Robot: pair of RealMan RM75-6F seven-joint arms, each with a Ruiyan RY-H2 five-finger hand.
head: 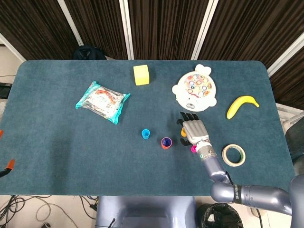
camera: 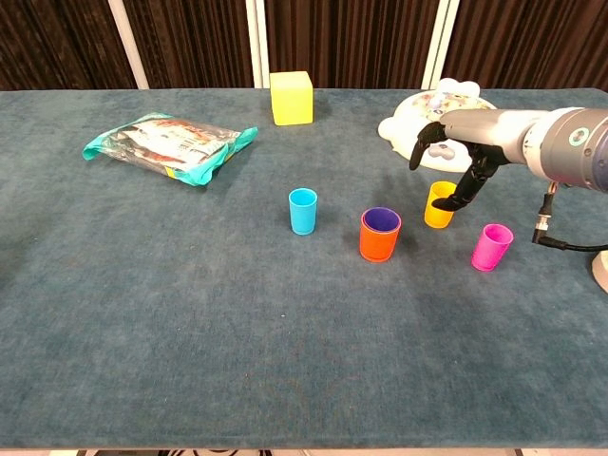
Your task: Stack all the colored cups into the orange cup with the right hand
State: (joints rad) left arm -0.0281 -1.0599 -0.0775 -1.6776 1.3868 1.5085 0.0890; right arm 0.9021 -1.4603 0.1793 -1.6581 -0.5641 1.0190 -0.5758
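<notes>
Right hand (camera: pixel 454 152) over yellow cup (camera: pixel 438 205), fingers spread, fingertip at rim, nothing gripped — lining up grasp. Orange cup (camera: pixel 380 235) just left, pink cup (camera: pixel 491 247) near right.

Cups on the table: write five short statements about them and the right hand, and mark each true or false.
1. The orange cup already holds a purple cup. True.
2. The blue cup lies tipped on its side. False: it stands upright.
3. The right hand is over the yellow cup, one finger at its rim. True.
4. The pink cup sits inside the yellow cup. False: it stands apart on the table.
5. The blue cup stands to the right of the orange cup in the chest view. False: to its left.
</notes>
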